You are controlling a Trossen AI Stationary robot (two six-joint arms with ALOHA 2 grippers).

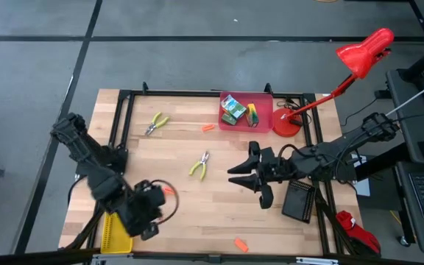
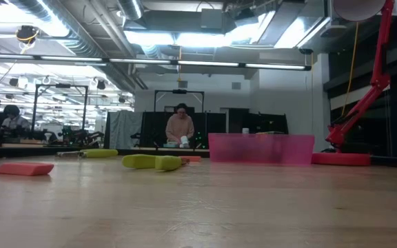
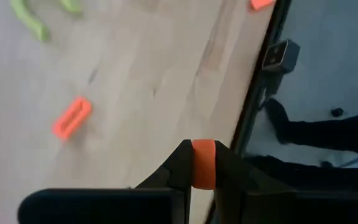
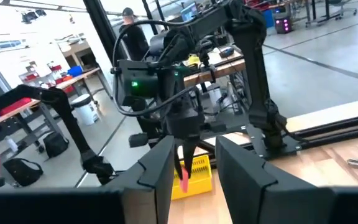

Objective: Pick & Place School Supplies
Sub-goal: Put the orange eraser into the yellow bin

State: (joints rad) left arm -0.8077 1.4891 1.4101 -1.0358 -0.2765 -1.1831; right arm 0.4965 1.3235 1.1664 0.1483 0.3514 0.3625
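I've got the left gripper [image 1: 147,213] at lower left of the high view, just above the yellow bin [image 1: 115,234]. It's clenched on an orange stick [image 3: 203,163]: in the left wrist view the stub sits pinched between the two dark fingers [image 3: 178,167], long axis running up the frame, upper end rounded. From the right wrist view the same stick [image 4: 183,180] hangs pointing down at the yellow bin [image 4: 194,176].

Right gripper [image 1: 247,179] is mid-frame, right of centre, fingers spread and holding nothing, pointing toward frame left. Black bin [image 1: 299,201] is just lower right of it.

Other supplies, high view:
- Pliers [image 1: 155,123] upper left of the board, long axis diagonal, handles toward upper right.
- Second pliers [image 1: 199,165] near centre, diagonal, handles toward lower left, jaws upper right.
- Orange stick [image 1: 207,127] left of the red bin [image 1: 262,98], lying roughly horizontal.
- Orange stick [image 1: 241,244] at bottom centre, tilted diagonally.
- Orange stick [image 1: 169,191] just right of the left gripper; axis hard to tell.
- Crayon boxes [image 1: 234,109] inside the red bin, piled at angles; I can't count them cleanly.

Low view: one stick [image 2: 25,169] lies flat at left, pliers handles [image 2: 151,162] lie flat at centre. A person [image 2: 180,128] sits in the background.
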